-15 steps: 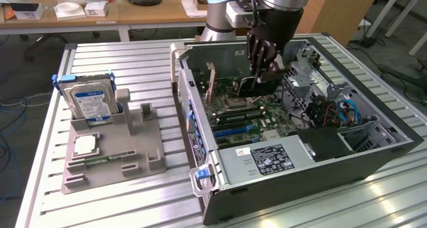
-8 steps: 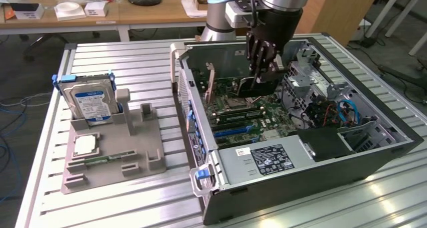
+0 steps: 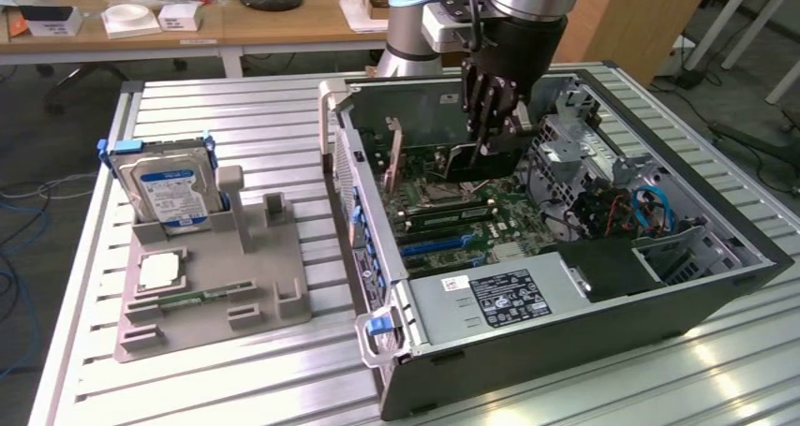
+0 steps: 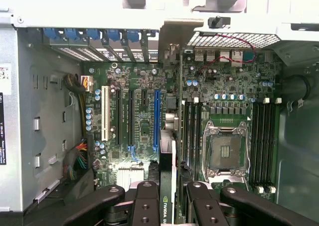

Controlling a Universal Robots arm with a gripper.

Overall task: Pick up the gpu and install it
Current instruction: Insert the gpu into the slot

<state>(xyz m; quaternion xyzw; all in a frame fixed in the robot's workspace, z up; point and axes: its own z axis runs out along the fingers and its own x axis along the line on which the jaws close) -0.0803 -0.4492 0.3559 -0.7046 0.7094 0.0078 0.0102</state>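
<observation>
The black two-fingered gripper [image 4: 168, 198] has its jaws clenched on the gpu [image 4: 168, 186], a thin dark card seen edge-on, marked "NVIDIA". To seat it well, I'd keep it upright and square over the long blue slot [image 4: 156, 118] just beyond, on the green motherboard [image 4: 144, 111] of the open computer case [image 3: 700, 295].

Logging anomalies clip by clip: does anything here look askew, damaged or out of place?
Nothing stands out. The end effector holds the gpu edge-on inside the open case, above the motherboard. The hard drive stands upright in its gray holder.
</observation>
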